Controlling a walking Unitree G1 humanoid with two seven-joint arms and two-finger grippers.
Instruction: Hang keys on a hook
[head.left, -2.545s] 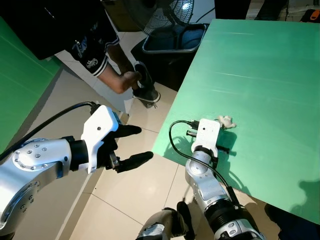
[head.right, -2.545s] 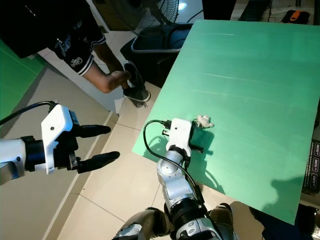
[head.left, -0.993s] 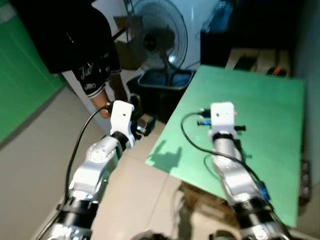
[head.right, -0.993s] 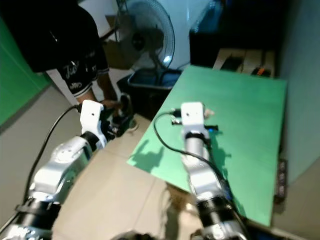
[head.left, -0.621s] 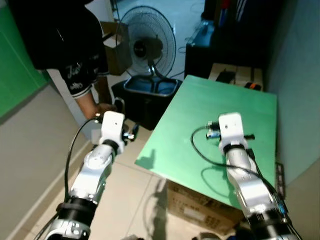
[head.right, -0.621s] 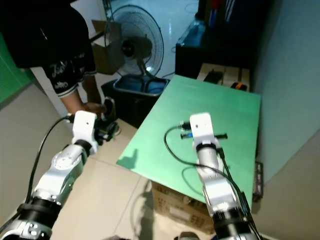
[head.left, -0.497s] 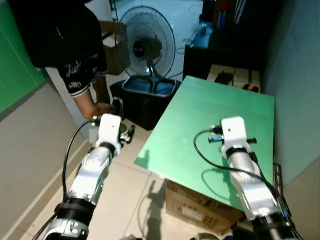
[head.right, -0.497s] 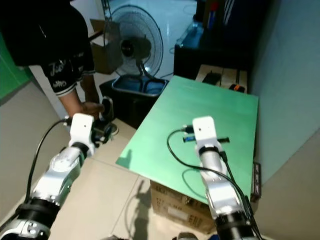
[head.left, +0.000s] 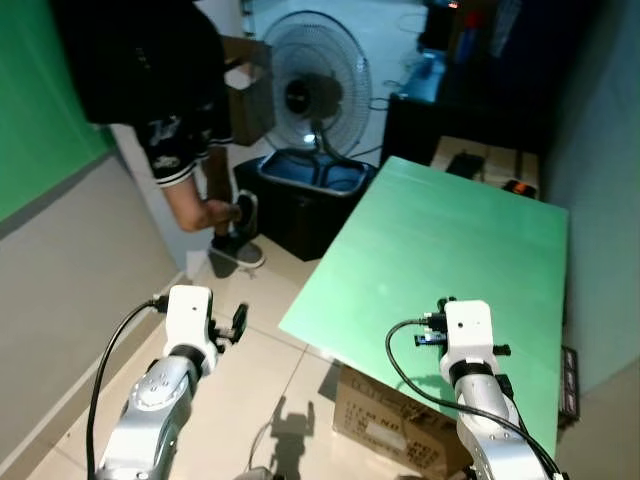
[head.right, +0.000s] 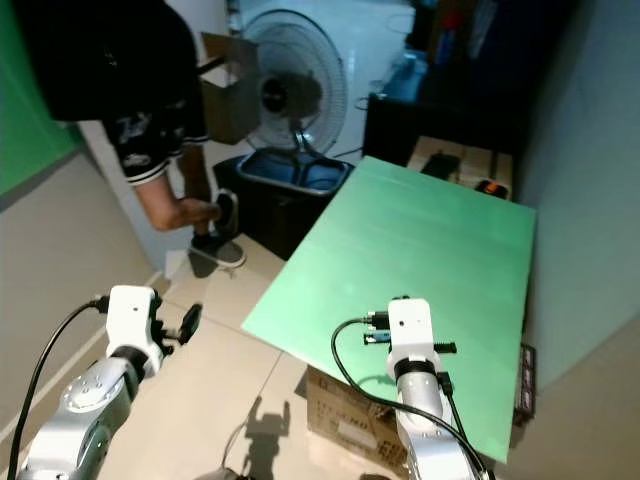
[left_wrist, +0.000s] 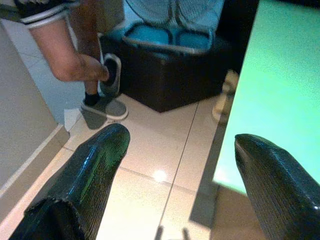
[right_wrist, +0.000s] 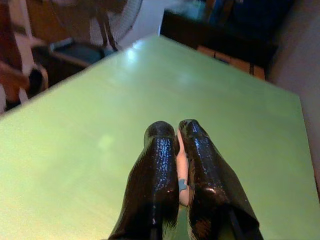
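While clamped, right gripper (right_wrist: 176, 131) pinches keys (right_wrist: 182, 170).

A pale item (right_wrist: 182, 170) pinched between the right tool's (right_wrist: 176, 131) fingers is mostly hidden, unidentifiable.

Fan (head.left: 312, 72) behind green table (head.left: 470, 240), person (head.left: 150, 80)

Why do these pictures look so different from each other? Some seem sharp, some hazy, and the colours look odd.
Eye views: fairly sharp, bluish cast, the left arm's shadow on the floor tiles. Left wrist view: soft; a glare spot on the tiles, the open left gripper near and blurred. Right wrist view: hazy, yellowish; the green table washed out, the right gripper shut on a small pale object.
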